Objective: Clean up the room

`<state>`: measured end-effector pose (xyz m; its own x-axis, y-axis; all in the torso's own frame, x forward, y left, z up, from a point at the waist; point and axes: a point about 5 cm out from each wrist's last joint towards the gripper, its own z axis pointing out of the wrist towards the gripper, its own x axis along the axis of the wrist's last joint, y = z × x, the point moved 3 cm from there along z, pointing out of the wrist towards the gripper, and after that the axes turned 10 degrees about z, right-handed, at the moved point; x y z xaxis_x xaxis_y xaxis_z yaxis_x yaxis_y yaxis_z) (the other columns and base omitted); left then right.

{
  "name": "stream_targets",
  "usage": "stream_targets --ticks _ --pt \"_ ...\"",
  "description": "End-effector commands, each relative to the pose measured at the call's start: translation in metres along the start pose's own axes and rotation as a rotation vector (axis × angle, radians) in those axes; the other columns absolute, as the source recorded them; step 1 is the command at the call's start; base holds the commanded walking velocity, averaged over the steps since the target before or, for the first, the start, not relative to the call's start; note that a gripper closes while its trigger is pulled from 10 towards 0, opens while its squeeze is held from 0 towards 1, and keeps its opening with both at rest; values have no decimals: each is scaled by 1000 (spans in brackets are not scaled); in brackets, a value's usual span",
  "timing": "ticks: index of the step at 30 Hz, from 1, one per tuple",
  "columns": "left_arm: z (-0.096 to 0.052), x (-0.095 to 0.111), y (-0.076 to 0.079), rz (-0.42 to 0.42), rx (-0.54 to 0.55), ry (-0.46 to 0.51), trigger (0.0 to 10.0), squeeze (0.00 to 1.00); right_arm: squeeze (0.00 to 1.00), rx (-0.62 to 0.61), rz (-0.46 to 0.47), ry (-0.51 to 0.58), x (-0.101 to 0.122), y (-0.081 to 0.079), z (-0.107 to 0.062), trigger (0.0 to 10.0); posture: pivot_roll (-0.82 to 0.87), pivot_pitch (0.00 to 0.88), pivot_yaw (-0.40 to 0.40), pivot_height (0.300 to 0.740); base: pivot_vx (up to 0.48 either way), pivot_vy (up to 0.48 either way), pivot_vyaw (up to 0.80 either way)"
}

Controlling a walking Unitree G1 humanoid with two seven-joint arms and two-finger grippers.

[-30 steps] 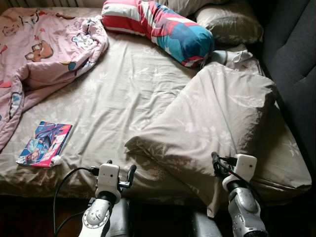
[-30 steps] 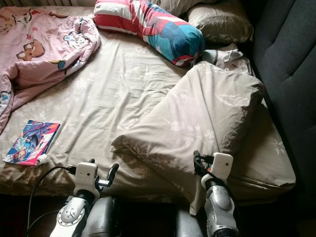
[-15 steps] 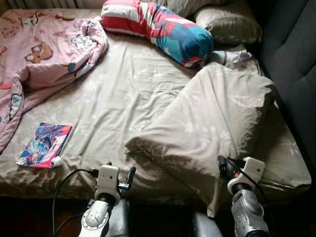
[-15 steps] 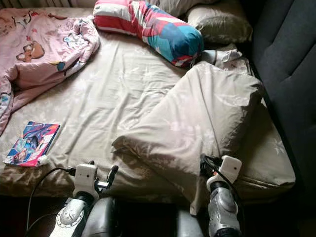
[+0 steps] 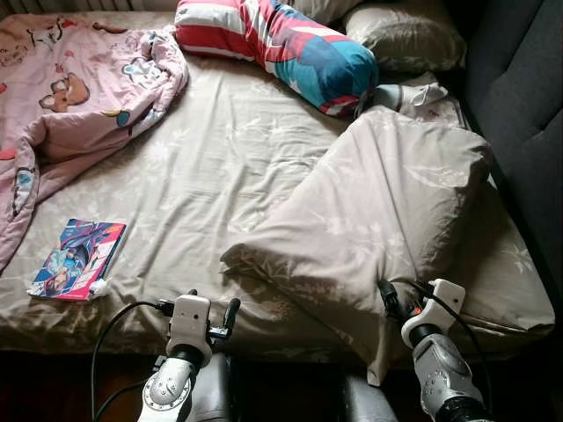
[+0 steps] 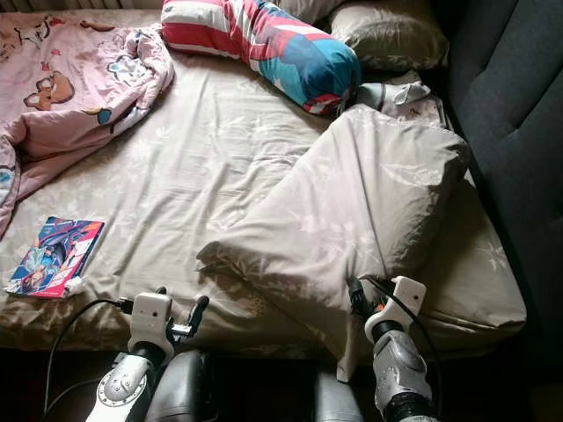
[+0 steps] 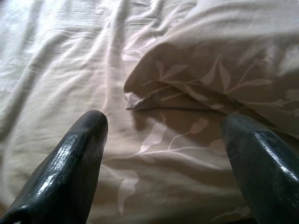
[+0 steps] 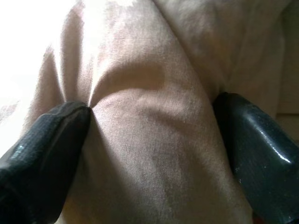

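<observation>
Judging from the bed (image 5: 220, 167), the tidying is taken to be at an early stage: the beige pillow (image 5: 378, 220) lies askew near the front edge, the pink blanket (image 5: 79, 79) is bunched at the far left, and a comic book (image 5: 79, 258) lies on the sheet. The right gripper (image 6: 359, 297) is set at the pillow's near corner, its fingers (image 8: 42, 140) spread with a fold of fabric between them, pressed but not yet clamped. The left gripper (image 5: 211, 309) is held open just above the sheet. No legible writing or brand is made out; the book cover is too small to read.
</observation>
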<state>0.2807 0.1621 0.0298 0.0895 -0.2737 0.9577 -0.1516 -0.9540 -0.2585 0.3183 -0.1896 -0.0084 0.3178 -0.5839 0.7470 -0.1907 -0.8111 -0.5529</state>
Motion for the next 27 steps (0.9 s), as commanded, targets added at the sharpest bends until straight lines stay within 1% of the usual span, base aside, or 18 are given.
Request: stream_targets --ticks 1,5,6,8,11,12,13,20,27 --pt "-5 -4 2 6 -18 -17 10000 0 0 6 20 -134 -31 1 -6 10000 -53 261 17 641 0 0 0" --pt "-6 -5 0 11 -19 -20 10000 0 0 32 14 -227 -48 -3 -8 10000 -47 270 22 641 0 0 0" --pt "-6 -5 0 11 -19 -20 10000 0 0 32 14 -227 -48 -3 -8 10000 -47 270 22 641 0 0 0" --pt "-7 -5 1 15 -24 -21 10000 0 0 56 -41 -282 -59 -6 -11 10000 -40 276 24 641 0 0 0" --pt "-7 -5 0 17 -26 -22 10000 0 0 64 -58 -311 -65 -7 -13 10000 -39 277 25 641 0 0 0" --pt "-7 -6 0 17 -26 -24 10000 0 0 51 -54 -314 -67 -5 -14 5216 -41 278 26 641 0 0 0" --pt "-8 -6 0 17 -26 -25 10000 0 0 46 -50 -317 -68 -4 -15 0 -43 281 26 641 0 0 0" --pt "-8 -7 1 19 -34 -28 10000 0 0 59 -55 -342 -75 -9 -16 0 -38 281 31 641 0 0 0" --pt "-7 -7 0 21 -33 -29 10000 0 0 48 -34 -310 -73 -10 -14 0 -35 273 32 641 0 0 0"
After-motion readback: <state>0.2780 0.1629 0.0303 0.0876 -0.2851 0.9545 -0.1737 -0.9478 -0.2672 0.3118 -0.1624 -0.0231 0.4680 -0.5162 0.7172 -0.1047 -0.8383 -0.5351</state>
